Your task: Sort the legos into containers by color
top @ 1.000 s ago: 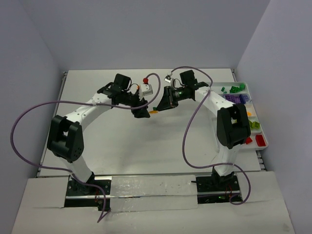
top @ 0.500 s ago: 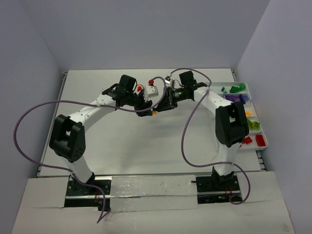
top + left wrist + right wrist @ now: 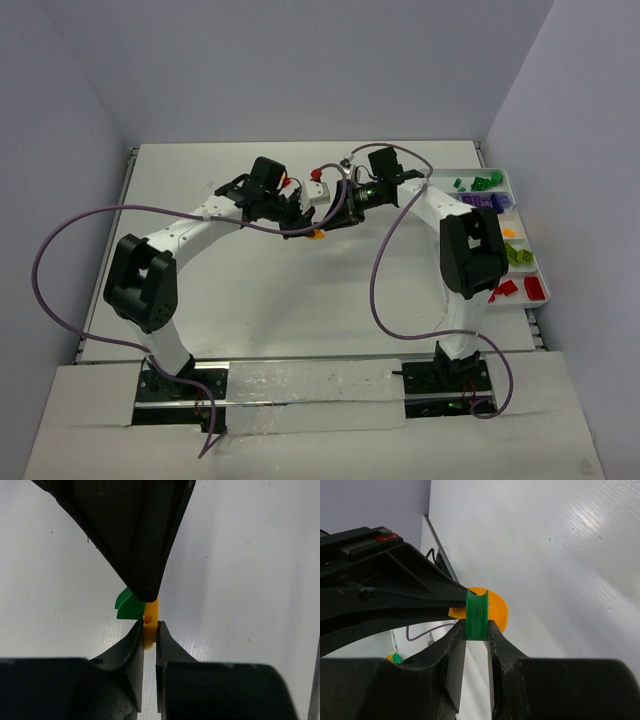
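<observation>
left gripper [image 3: 150,629] pinched on the orange lego [image 3: 152,611], right gripper [image 3: 476,630] clamped on the green lego [image 3: 479,611] stuck to it, so next up is probably a steady pull apart

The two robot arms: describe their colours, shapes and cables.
The left arm and right arm have white links with black joint housings. The left hand and right hand are black, with two tapered fingers. A thin purple cable loops beside each arm.

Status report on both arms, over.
Left gripper shut on orange lego. Right gripper shut on green lego. Legos touching each other. No obstruction seen.
</observation>
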You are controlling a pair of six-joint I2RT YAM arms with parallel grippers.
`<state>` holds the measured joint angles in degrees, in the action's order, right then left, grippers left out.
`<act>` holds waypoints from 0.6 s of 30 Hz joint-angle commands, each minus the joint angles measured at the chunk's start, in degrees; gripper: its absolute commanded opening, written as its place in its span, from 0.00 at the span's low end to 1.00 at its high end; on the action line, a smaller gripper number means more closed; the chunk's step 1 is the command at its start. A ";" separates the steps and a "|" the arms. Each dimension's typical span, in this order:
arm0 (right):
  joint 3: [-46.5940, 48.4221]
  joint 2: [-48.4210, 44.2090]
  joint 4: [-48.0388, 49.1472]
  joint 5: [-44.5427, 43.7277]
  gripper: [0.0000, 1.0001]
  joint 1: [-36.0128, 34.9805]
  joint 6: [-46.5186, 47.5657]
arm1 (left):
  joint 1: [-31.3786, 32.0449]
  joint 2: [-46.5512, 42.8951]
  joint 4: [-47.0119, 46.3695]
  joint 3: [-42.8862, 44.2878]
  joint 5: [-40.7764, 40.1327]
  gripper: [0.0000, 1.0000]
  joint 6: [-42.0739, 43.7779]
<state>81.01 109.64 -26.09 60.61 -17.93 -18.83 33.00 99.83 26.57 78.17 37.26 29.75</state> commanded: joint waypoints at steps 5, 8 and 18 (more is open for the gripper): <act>1.55 0.05 1.71 1.37 0.00 0.32 -0.40 | 1.76 0.54 -1.36 0.36 1.13 0.00 0.53; 1.75 -0.02 1.60 0.24 0.00 0.98 0.04 | 2.62 0.31 -0.74 -0.25 1.87 0.00 0.48; 7.86 -2.24 -7.27 -9.20 0.00 11.92 10.44 | 3.36 -1.06 -0.10 -2.65 0.10 0.00 -4.73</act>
<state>84.80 109.99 -29.29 56.24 -12.11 -14.17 36.45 100.20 26.81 75.34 37.76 28.46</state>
